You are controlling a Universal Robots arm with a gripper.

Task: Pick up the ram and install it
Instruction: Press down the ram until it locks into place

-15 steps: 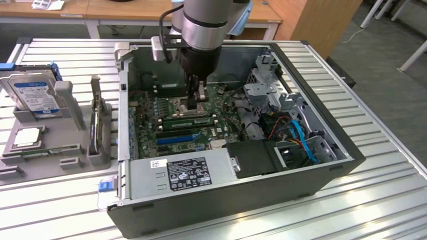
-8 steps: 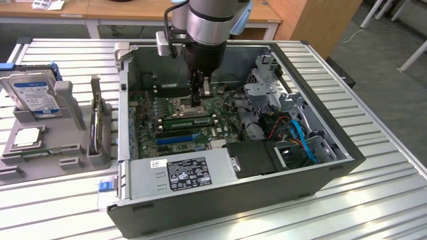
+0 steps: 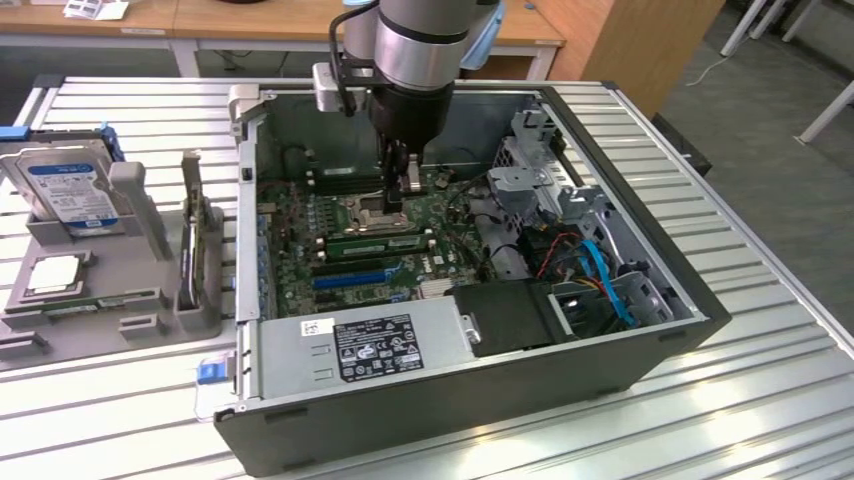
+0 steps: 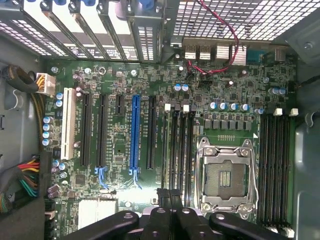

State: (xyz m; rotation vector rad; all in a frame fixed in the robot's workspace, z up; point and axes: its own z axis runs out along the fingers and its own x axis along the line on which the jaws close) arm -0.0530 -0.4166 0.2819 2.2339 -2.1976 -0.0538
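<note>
Office room with wooden desks (image 3: pixel 240 20) at the back; in front, a ribbed metal table (image 3: pixel 747 390) carrying an open computer case (image 3: pixel 441 425), lid off, motherboard facing up.

Step in hand, by judgement: the install, at its seating end. Whereabouts of the ram (image 3: pixel 380 243): a green stick on edge along the memory slots (image 4: pixel 177 145), just near of the CPU socket (image 3: pixel 380 212), apparently already in 1 of them. Fully latched or not: cannot tell. Above it the gripper (image 3: pixel 400 203), clenched tight, fingertips (image 4: pixel 164 200) together with nothing visible between them, lined up with the length of that same bank. Touching the stick or just clear of it: cannot tell.

Calls for, at this stage: force straight down along the slot, no sideways lean on so thin a board, and both white end latches (image 4: pixel 167 106) closed as proof of seating.

Room: tight on 2 sides.
- Near side: blue expansion slot (image 4: pixel 134 132) and its black neighbours close by.
- Far side: socket frame right beside.
- Exterior view's right: drive cage (image 3: pixel 534 180) and blue cables (image 3: pixel 603 275).
- Near end of the case: power supply (image 3: pixel 360 345).

Open path straight up through the top of the case. Parts tray (image 3: pixel 140 330) with a hard drive (image 3: pixel 67 190) well apart on the exterior view's left.
</note>
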